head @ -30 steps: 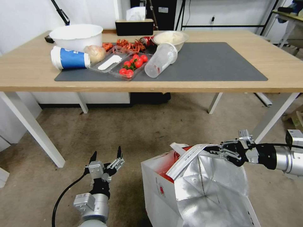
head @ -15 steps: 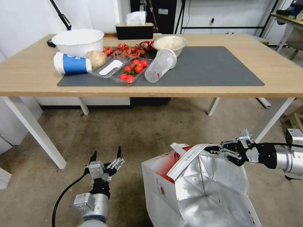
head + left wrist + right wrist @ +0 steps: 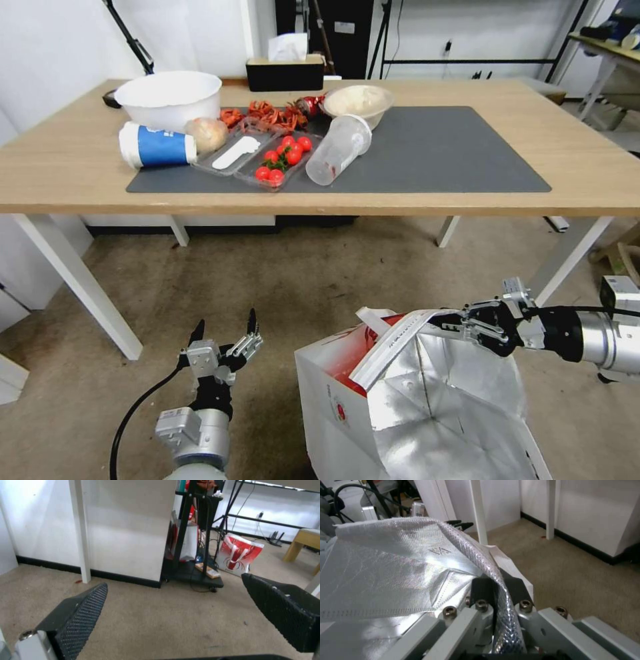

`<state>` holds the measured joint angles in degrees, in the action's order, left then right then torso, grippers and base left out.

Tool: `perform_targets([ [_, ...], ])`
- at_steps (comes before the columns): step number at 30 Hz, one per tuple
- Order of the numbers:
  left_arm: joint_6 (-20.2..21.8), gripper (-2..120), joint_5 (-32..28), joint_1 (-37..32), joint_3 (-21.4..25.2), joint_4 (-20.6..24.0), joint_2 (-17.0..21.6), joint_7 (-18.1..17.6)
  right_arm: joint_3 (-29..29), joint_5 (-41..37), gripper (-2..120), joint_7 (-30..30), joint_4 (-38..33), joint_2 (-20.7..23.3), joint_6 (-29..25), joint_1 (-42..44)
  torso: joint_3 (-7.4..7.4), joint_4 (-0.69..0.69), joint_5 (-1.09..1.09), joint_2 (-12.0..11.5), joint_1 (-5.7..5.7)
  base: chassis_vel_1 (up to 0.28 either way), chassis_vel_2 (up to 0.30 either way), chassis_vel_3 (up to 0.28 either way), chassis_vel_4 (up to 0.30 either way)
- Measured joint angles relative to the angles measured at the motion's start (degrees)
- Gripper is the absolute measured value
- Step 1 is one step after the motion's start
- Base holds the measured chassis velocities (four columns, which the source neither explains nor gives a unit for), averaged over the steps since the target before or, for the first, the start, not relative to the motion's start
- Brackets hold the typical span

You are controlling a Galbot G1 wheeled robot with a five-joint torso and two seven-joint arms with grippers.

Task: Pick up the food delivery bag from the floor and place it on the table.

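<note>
The food delivery bag (image 3: 347,393) runs off the head view's lower edge, so its base is hidden. The right gripper (image 3: 445,323) pinches its foil-lined rim (image 3: 486,562), mouth gaping. The left gripper (image 3: 225,331) hangs spread above the floor (image 3: 280,280). Ahead, the table (image 3: 587,173) carries cherry tomatoes (image 3: 283,157) in a clear tray.
</note>
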<state>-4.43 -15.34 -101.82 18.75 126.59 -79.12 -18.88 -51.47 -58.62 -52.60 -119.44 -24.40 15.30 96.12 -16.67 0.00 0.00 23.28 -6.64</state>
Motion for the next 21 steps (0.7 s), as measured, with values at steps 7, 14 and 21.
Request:
perform_targets([
  [7,0.03,100,-0.05,0.00,0.02,0.13,0.03,-0.04,0.00,0.00,0,0.00,-0.36,-0.19,0.02,0.24,-0.85,0.00,0.00,1.37,-0.50,0.000,0.000,0.000,0.000],
  [14,0.05,100,-0.03,-0.11,0.02,0.34,0.01,-0.07,0.09,0.10,0,-0.01,-0.53,-0.36,0.04,0.33,-1.97,0.00,0.00,3.02,-1.06,0.000,0.000,0.000,0.000],
  [21,0.05,100,0.03,-0.20,0.05,0.46,0.00,-0.08,0.12,0.19,0,-0.05,-0.60,-0.37,0.05,0.34,-2.92,0.00,0.00,4.45,-1.55,0.000,0.000,0.000,0.000],
])
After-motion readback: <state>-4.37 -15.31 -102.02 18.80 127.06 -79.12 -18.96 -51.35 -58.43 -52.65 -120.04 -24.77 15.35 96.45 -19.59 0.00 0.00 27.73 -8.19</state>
